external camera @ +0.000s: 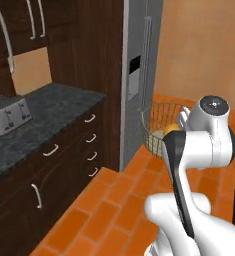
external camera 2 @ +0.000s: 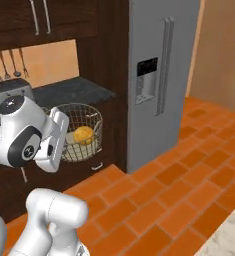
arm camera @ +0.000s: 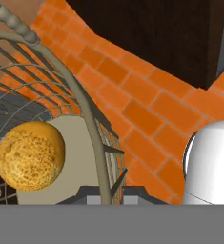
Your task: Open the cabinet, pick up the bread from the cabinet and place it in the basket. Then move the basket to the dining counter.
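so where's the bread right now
The bread lies inside the basket, which is held up off the brick floor, left of the fridge in the right base view.

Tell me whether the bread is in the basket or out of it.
In. The bread sits on the beige bottom of the wire basket, enclosed by its mesh wall, as the hand view also shows.

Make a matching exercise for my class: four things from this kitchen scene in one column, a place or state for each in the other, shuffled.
Things:
1. bread
2. basket
3. toaster
4. gripper

Places or states:
A. on the black worktop
B. shut on the rim
C. inside the basket
D. held above the tiled floor

Pairs: 1-C, 2-D, 3-A, 4-B
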Motion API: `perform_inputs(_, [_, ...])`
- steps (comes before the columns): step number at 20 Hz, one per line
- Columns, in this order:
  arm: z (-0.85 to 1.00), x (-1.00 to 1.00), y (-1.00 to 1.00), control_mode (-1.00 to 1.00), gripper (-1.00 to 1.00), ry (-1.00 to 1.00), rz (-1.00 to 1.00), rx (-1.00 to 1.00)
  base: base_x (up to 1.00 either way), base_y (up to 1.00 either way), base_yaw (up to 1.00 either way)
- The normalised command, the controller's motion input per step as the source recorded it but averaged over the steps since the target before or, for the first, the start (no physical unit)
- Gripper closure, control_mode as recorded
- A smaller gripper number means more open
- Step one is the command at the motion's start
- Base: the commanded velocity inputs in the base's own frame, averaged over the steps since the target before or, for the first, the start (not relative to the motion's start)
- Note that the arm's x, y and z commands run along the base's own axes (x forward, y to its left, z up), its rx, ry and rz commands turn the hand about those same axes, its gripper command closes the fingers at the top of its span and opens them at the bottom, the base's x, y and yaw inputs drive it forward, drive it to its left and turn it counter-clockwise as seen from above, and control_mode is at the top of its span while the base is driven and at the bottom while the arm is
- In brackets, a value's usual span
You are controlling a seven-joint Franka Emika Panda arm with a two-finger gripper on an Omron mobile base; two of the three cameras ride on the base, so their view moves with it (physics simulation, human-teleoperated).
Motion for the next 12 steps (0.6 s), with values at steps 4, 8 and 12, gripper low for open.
perform_inputs(4, [0.0,0.0,0.0,1.0,1.0,0.0,0.0,0.0,0.77,-0.33,-0.59])
perform_inputs(8, [0.0,0.0,0.0,1.0,1.0,0.0,0.0,0.0,0.11,-0.1,-0.61])
perform_inputs(12, [0.0,0.0,0.0,1.0,1.0,0.0,0.0,0.0,0.21,0.37,-0.58])
